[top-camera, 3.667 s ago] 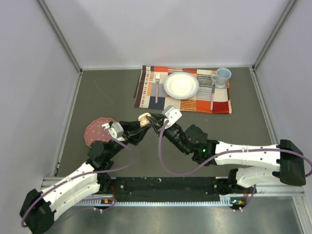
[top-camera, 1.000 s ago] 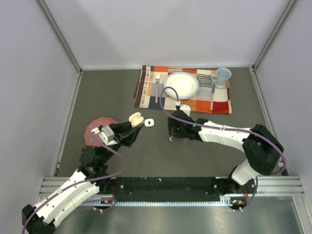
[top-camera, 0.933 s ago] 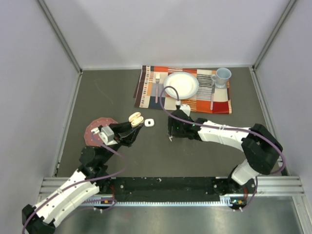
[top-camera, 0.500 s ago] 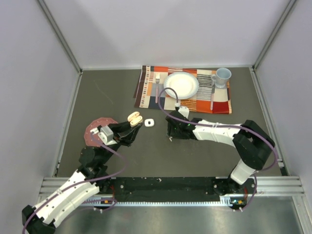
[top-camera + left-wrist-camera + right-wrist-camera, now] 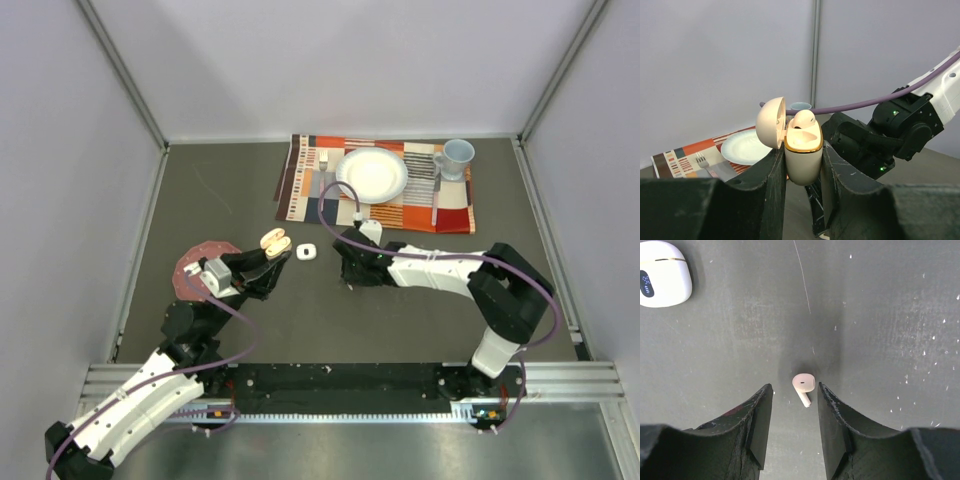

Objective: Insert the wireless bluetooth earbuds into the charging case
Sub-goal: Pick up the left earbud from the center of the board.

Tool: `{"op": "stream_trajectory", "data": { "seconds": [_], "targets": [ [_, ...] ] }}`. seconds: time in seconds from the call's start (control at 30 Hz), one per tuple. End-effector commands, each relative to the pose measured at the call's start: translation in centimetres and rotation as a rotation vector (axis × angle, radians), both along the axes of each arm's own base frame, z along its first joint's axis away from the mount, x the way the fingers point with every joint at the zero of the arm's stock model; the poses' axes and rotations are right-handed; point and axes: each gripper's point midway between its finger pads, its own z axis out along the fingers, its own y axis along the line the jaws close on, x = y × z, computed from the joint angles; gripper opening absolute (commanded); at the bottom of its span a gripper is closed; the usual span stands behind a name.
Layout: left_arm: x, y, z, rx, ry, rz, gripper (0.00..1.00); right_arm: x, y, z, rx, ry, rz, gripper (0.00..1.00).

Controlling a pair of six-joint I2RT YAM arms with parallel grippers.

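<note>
My left gripper (image 5: 803, 150) is shut on a cream charging case (image 5: 802, 159) with a gold rim. It holds the case upright above the table, with the lid open to the left. One white earbud (image 5: 803, 120) sits in the case. In the top view the case (image 5: 272, 242) is left of centre. My right gripper (image 5: 794, 386) is open and points down at the table. A white earbud (image 5: 803, 384) lies flat between its fingertips, nearer the right finger. In the top view the right gripper (image 5: 346, 276) is low over the table at centre. No other earbuds show.
A second white case (image 5: 306, 252), shut, lies on the table between the grippers, and shows in the right wrist view (image 5: 662, 275). A round red coaster (image 5: 196, 266) lies at the left. A striped placemat (image 5: 300, 185) at the back holds a plate (image 5: 372, 175), cutlery and a mug (image 5: 456, 157).
The right gripper has left the held case, dropped to the table and edged left over the earbud. The left gripper still holds the open case, shifted slightly left.
</note>
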Motion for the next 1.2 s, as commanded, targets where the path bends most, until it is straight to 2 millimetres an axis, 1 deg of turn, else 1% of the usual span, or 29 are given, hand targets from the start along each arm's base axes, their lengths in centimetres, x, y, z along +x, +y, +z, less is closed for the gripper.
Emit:
{"op": "stream_trajectory", "data": {
  "seconds": [0.0, 0.17, 0.43, 0.7, 0.9, 1.17],
  "targets": [
    [-0.2, 0.7, 1.5, -0.033, -0.042, 0.021, 0.00, 1.2, 1.1, 1.1, 0.016, -0.048, -0.032, 0.40],
    [-0.2, 0.7, 1.3, -0.030, -0.039, 0.023, 0.00, 1.6, 0.6, 1.0, -0.011, -0.066, -0.054, 0.39],
    [-0.1, 0.8, 1.3, -0.030, -0.039, 0.030, 0.00, 1.8, 1.1, 0.3, -0.029, -0.051, -0.036, 0.38],
    [0.0, 0.8, 1.2, -0.030, -0.033, 0.037, 0.00, 1.7, 0.9, 0.4, -0.033, -0.052, -0.035, 0.36],
    [0.0, 0.8, 1.1, -0.029, -0.034, 0.034, 0.00, 1.6, 0.7, -0.2, -0.051, -0.044, -0.039, 0.35],
    [0.1, 0.7, 1.2, -0.029, -0.031, 0.035, 0.00, 1.4, 0.6, -0.5, -0.061, -0.038, -0.035, 0.34]
  ]
}}
